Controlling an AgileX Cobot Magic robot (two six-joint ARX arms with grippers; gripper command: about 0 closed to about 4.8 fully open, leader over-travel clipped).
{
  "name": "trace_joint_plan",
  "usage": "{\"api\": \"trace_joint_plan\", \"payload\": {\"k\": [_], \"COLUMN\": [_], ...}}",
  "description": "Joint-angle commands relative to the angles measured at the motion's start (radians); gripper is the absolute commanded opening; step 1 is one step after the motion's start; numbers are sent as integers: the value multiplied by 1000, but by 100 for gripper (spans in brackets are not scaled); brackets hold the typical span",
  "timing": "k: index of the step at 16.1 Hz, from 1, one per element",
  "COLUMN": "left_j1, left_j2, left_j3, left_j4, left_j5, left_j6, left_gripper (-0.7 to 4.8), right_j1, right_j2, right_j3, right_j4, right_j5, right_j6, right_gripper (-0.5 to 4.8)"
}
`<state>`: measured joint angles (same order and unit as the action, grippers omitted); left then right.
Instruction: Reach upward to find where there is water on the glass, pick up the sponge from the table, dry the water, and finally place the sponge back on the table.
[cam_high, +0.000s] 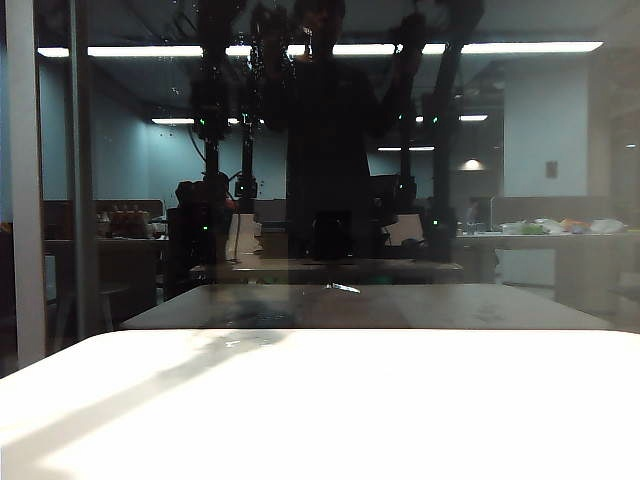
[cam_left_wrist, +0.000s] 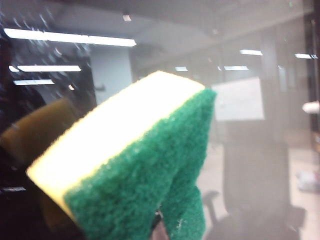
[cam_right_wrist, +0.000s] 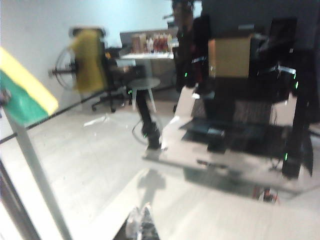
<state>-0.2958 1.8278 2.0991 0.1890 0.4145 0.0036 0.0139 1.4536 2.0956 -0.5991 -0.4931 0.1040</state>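
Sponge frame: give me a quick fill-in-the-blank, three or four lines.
1. The sponge is yellow foam with a ____ scouring layer.
2. The left gripper is shut on the ____.
3. In the exterior view the table is ____ in colour.
4. Droplets of water speckle the ____.

Missing: green; sponge; white; glass

- An office-like lab is suggested by long ceiling light strips (cam_high: 320, 48) mirrored in the dark glass (cam_high: 560, 200).
- Desks and bottles (cam_high: 125, 220) are seen at 9 o'clock.
- A wheeled office chair (cam_right_wrist: 92, 70) is reflected beside a white table (cam_high: 320, 410).
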Motion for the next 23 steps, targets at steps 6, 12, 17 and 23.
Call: {"api": "trace_joint_plan", "payload": {"k": [6, 12, 17, 23], "left_j1": [73, 73, 43, 4], "left_j2": [73, 93, 121, 162], "left_j3": [20, 21, 20, 19], "left_j4": [36, 45, -3, -71], "left_j5": [-32, 11, 63, 79], "left_j6": [-269, -304, -333, -332], "left_gripper": [-6, -6, -6, -6], "right_j1": [1, 1, 1, 1], "right_j2": [-9, -9, -12, -13], "right_j3": [3, 3, 3, 3], "right_j4": [-5, -7, -10, -10], "right_j5": [-7, -7, -7, -7], "right_j6": [-3, -3, -3, -3], "right_gripper": [-2, -2, -2, -2]}}
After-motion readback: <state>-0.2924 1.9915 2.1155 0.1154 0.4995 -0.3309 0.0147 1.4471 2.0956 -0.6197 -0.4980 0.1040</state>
